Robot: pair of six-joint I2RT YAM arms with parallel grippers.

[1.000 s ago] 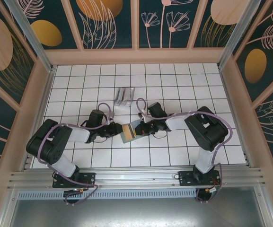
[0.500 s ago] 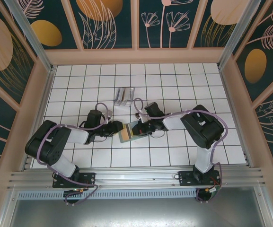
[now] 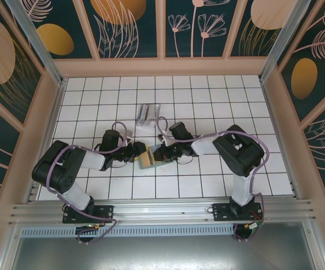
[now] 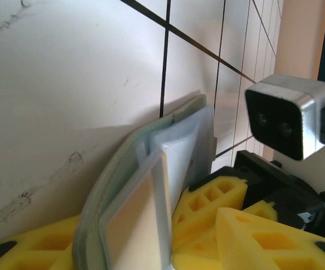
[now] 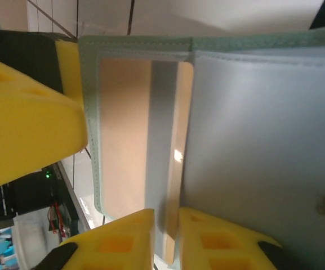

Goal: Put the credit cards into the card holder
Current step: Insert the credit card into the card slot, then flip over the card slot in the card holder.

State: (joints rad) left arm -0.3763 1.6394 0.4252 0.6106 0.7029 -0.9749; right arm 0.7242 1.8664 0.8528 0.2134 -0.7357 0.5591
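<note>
1. Looking down from the top, you see both arms reach in to the middle of the white tiled tabletop (image 3: pixel 94 101), where their tips meet.
2. The card holder (image 3: pixel 146 160) sits right between the two tips. It is green and open like a small book.
3. Your left pincer (image 3: pixel 138 153) is at the left side of the card holder. In the left wrist view its yellow fingers (image 4: pixel 27 250) stand far apart, so it is open. The card holder leans on one finger and is not squeezed from both sides.
4. Your right pincer (image 3: pixel 159 152) is at the right side of the card holder. In the right wrist view its two yellow fingers (image 5: pixel 218 242) are almost together, with only a thin slit between them.
5. The edge of the orange-yellow credit card (image 5: pixel 125 129) sits in that slit. You cannot tell if the fingers pinch the card or are just around it.
6. The credit card lies flat against the inside of one half of the card holder, with the green stitched edge going round it. The other half is pale.
7. A clear box (image 3: pixel 148 115) stands farther back on the tabletop, apart from both arms. What is in it is too small to tell.
</note>
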